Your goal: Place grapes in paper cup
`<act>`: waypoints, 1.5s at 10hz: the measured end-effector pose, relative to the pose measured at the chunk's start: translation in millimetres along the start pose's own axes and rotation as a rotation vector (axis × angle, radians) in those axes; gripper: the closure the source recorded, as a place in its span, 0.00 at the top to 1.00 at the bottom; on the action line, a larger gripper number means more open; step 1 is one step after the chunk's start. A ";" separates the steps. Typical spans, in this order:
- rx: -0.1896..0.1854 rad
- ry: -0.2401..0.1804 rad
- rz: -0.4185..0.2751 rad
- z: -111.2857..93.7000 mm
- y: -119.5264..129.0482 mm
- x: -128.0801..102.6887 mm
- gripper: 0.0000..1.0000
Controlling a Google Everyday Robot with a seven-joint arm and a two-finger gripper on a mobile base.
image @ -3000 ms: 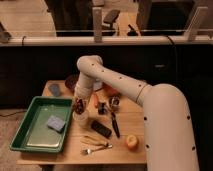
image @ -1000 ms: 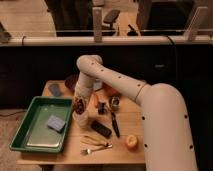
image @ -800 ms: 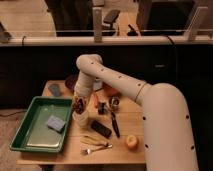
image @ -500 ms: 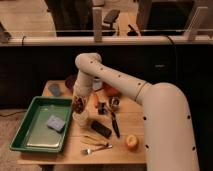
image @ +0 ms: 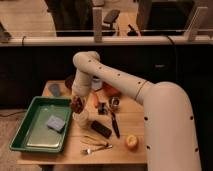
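My gripper (image: 77,105) hangs at the end of the white arm over the left middle of the wooden table (image: 135,120). It is opening to let go of the grapes (image: 76,106), a small dark reddish bunch. The grapes hang just above the mouth of the paper cup (image: 82,119), a small white cup standing right of the green tray. The arm hides the top of the gripper.
A green tray (image: 30,135) holding a grey-blue sponge (image: 55,122) lies left of the cup. A black block (image: 101,129), a dark-handled tool (image: 114,123), a fork (image: 95,148) and an orange-yellow fruit (image: 131,142) lie to the right. A dark red dish (image: 69,81) sits behind.
The arm has shifted slightly to the left and the gripper with the grapes has begun to open close above the cup. Nothing else has moved.
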 end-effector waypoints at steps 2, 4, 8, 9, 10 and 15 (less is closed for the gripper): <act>-0.009 0.010 -0.004 -3.5 1.5 -5.4 0.78; -0.010 0.021 -0.007 -6.1 3.4 -10.2 0.80; 0.006 0.031 -0.007 -9.7 9.1 -14.1 0.80; 0.008 0.030 -0.007 -9.4 9.9 -14.7 0.80; 0.012 0.030 -0.007 -9.3 10.1 -15.4 0.80; 0.029 0.022 -0.029 -9.4 12.0 -16.1 0.80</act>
